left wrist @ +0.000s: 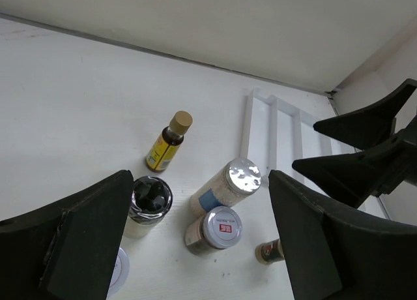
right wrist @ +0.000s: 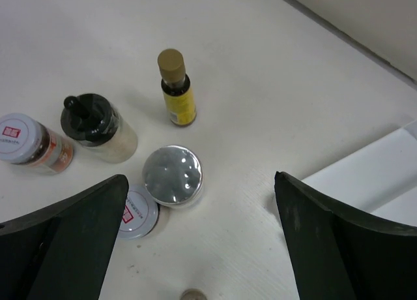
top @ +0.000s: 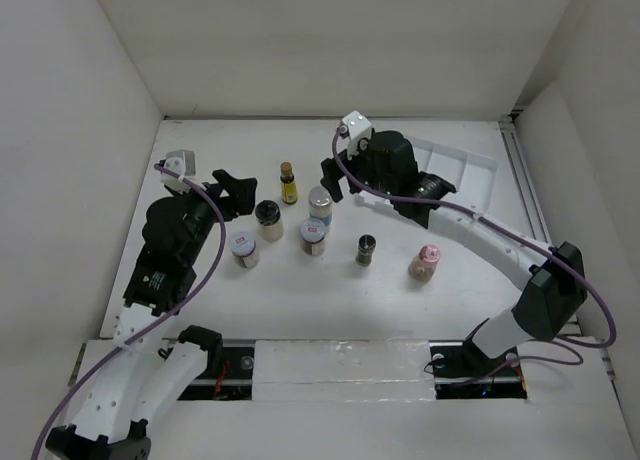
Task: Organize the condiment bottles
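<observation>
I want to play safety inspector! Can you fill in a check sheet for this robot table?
Surface: white table, no spills seen.
Job's things: seven, all upright: yellow bottle, grey-lid jar, black-lid jar, left white-lid jar, right white-lid jar, dark shaker, pink-cap bottle.
Clutter: nothing seen.
Grippers: left gripper and right gripper both open, holding nothing.
Cables: purple left cable and right cable, each along its arm.
Surroundings: white walls; white rack back right, partly behind the right arm.
</observation>
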You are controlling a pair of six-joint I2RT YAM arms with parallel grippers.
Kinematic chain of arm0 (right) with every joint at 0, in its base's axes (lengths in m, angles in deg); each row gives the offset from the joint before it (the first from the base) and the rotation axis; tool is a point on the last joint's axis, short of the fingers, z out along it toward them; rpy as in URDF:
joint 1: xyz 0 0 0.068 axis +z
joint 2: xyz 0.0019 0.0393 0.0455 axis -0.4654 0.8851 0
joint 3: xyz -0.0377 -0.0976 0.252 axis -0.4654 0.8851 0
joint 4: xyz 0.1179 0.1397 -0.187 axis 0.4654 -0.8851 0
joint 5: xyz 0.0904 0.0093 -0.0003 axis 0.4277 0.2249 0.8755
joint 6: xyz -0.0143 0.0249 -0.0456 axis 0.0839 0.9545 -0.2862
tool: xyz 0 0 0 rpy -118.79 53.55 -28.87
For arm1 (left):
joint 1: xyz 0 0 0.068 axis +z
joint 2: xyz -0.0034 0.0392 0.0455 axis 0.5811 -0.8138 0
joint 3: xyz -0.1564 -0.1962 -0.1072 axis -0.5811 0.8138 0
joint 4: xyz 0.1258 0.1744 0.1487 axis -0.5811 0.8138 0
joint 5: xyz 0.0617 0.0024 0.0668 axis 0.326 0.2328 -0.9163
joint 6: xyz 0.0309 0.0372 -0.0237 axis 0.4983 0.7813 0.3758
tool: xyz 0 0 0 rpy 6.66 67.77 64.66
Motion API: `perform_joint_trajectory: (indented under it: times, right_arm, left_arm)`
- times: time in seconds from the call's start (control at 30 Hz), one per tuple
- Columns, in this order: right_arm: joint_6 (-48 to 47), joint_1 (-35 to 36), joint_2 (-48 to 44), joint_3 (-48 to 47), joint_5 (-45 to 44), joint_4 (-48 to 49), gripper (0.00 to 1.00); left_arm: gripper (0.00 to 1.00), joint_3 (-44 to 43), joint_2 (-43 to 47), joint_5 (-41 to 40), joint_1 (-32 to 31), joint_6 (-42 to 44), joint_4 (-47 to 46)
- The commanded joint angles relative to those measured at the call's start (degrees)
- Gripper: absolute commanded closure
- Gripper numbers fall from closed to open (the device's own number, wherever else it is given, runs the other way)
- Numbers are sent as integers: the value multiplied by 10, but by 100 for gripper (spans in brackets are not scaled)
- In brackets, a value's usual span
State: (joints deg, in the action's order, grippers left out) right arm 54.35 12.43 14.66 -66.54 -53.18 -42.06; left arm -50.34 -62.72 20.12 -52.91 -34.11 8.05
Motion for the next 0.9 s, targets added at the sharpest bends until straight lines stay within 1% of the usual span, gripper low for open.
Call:
perform_joint_trajectory:
  times: [0.0, 0.1, 0.13, 0.17, 0.2, 0.23, 0.27, 0.3, 0.33, 0.37, 0.4, 0.43, 0.47, 0.53, 0.63, 0.87]
  right_arm:
    - [-3, 4, -11, 14, 8, 30, 1]
    - [-3, 4, -11, 14, -13, 30, 2]
    - [-3, 4, -11, 14, 1, 30, 7]
    - [-3, 4, -11, 6, 1, 30, 43]
    - [-8, 4, -11, 6, 1, 30, 66]
    - [-8, 4, -18, 6, 1, 30, 79]
    - [-8, 4, -19, 15, -7, 30, 84]
    - [-3, 9, -27, 29, -12, 30, 76]
    - [-3, 9, -34, 37, -12, 30, 62]
    - [-3, 9, -34, 45, -12, 30, 42]
    - [-3, 14, -40, 61, -12, 30, 3]
    - [-3, 14, -41, 66, -12, 30, 0]
    - [-3, 20, -41, 67, -6, 30, 0]
    - [-3, 20, -29, 72, 12, 25, 0]
    - [-3, 26, -8, 72, 34, 25, 0]
    - [3, 26, 60, 34, 64, 25, 0]
  left_arm:
    - [19, -7, -5, 11, 3, 12, -22]
    - [18, 0, -5, 18, 3, 12, -22]
    - [18, 0, -12, 12, 3, 12, -22]
    - [18, 0, -12, 12, 3, 12, -22]
    - [18, 0, -12, 12, 3, 12, -22]
    - [21, 0, -12, 12, 3, 12, -22]
    - [24, 0, -12, 17, 3, 12, -22]
    - [27, 0, -5, 17, 3, 17, -28]
    - [28, 0, -5, 11, 3, 17, -28]
    - [30, 0, -5, 6, 3, 17, -22]
    - [31, 0, -5, -1, 3, 17, -22]
    - [31, 0, 0, -1, 3, 17, -22]
    - [31, 6, 0, -1, 3, 17, -22]
    - [28, 6, -7, -1, 3, 17, -22]
    - [28, 6, -25, 15, 3, 17, -22]
    - [27, 6, -24, 22, 3, 17, -22]
